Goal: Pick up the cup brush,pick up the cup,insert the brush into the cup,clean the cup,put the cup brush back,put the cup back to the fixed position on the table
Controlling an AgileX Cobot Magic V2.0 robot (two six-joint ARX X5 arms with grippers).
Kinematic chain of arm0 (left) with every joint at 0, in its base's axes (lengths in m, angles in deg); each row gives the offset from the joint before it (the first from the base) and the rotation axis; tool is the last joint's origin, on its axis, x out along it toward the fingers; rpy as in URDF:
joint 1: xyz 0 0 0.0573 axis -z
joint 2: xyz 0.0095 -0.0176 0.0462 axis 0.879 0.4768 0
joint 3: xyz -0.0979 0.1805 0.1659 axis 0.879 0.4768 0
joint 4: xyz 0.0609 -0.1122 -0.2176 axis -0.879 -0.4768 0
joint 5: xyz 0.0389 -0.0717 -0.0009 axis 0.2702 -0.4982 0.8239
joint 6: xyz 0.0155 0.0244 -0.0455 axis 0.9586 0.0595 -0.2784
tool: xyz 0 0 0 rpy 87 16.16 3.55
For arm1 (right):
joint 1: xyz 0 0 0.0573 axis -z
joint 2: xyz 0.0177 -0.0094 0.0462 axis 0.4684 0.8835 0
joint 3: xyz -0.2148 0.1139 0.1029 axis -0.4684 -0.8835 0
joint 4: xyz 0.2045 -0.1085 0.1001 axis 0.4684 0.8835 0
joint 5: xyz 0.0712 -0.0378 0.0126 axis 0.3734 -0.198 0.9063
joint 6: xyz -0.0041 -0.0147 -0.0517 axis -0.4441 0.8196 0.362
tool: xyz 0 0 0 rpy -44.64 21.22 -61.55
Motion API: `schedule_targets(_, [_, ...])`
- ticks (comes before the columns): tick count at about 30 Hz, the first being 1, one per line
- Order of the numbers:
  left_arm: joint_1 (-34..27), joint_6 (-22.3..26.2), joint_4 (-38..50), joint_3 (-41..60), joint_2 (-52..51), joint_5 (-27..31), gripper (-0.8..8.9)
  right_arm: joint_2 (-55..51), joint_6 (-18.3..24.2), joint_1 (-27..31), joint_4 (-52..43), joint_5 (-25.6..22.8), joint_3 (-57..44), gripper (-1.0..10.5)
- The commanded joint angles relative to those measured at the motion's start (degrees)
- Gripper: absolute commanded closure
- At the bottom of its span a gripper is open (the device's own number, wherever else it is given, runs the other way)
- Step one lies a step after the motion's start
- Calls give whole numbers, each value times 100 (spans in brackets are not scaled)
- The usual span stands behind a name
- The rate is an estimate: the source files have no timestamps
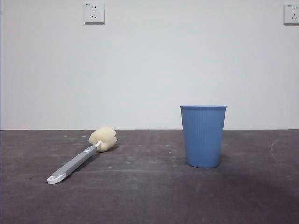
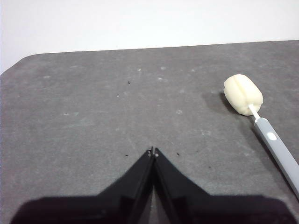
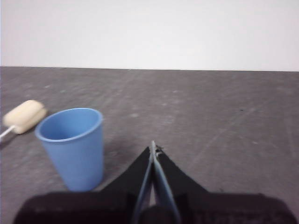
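Observation:
The cup brush [image 1: 83, 156] lies flat on the table [image 1: 149, 200] at the left, its cream sponge head toward the wall and its white looped end toward the front. The blue ribbed cup [image 1: 203, 136] stands upright to the right of it, empty. In the left wrist view my left gripper [image 2: 153, 151] is shut with nothing in it, hovering apart from the cup brush [image 2: 254, 116]. In the right wrist view my right gripper [image 3: 153, 148] is also shut and empty, a short way from the cup [image 3: 72, 145]. Neither gripper shows in the front view.
A white wall rises behind the table's far edge, with power sockets [image 1: 94, 12] high up. The dark table [image 2: 93, 107] carries only faint scuffs and specks around the two objects.

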Motion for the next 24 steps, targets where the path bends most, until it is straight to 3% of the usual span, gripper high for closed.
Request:
schedule_targets(1, [-15, -31, 50, 83, -9, 4, 817, -162, -24, 188, -72, -17, -188, 945])
schedule_targets(12, [-15, -31, 50, 83, -9, 4, 817, -422, -11, 734, 173, 13, -728, 945])
schedule_targets(24, [-15, -33, 50, 83, -9, 4, 817, -424, 0, 798, 184, 0, -728, 945])
